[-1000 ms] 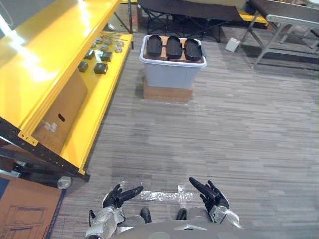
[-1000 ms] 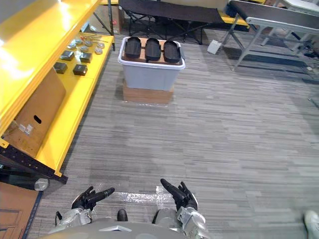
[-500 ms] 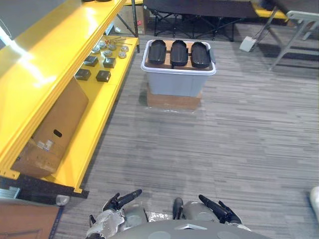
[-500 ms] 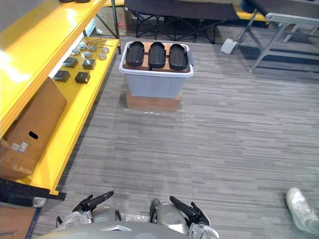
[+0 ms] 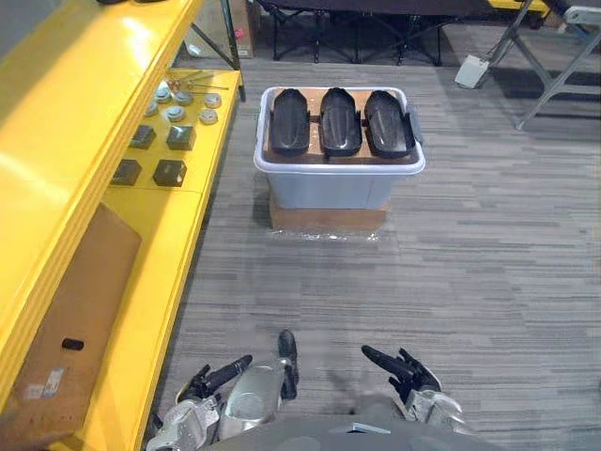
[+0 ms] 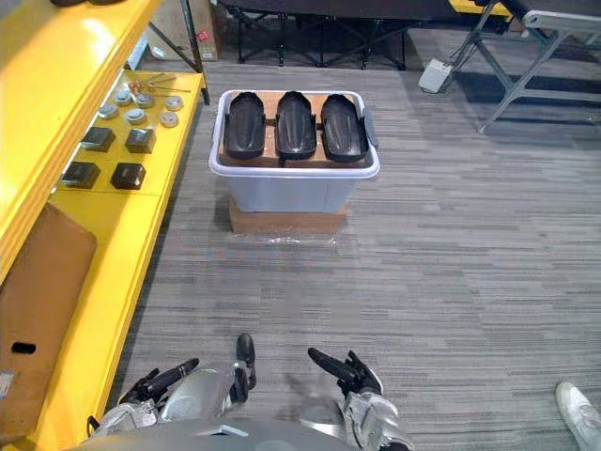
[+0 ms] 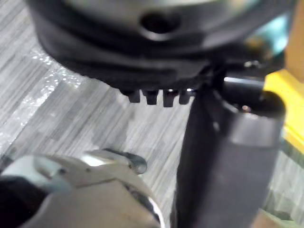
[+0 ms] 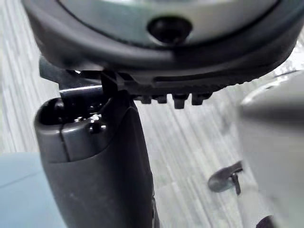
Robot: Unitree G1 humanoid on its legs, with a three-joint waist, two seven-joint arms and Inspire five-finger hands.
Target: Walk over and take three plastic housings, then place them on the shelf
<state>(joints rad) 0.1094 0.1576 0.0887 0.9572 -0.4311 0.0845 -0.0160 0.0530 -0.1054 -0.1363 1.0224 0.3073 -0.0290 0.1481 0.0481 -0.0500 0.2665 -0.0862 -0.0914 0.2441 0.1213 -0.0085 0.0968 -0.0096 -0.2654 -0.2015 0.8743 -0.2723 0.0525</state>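
Three housings (image 5: 340, 122) are lying side by side atop the bin (image 5: 338, 186), well ahead. The left robot hand (image 5: 211, 381) and right robot hand (image 5: 406, 369) are hanging relaxed, holding nothing. Any drift leftward is risking a knock against the shelf (image 5: 174, 254).

Three housings (image 5: 340, 122) sit abreast on the bin (image 5: 338, 190), shelf (image 5: 177, 246) to its left.

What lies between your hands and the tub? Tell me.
Bare grey carpet from the left hand and right hand to the tub of housings, in the left eye view.
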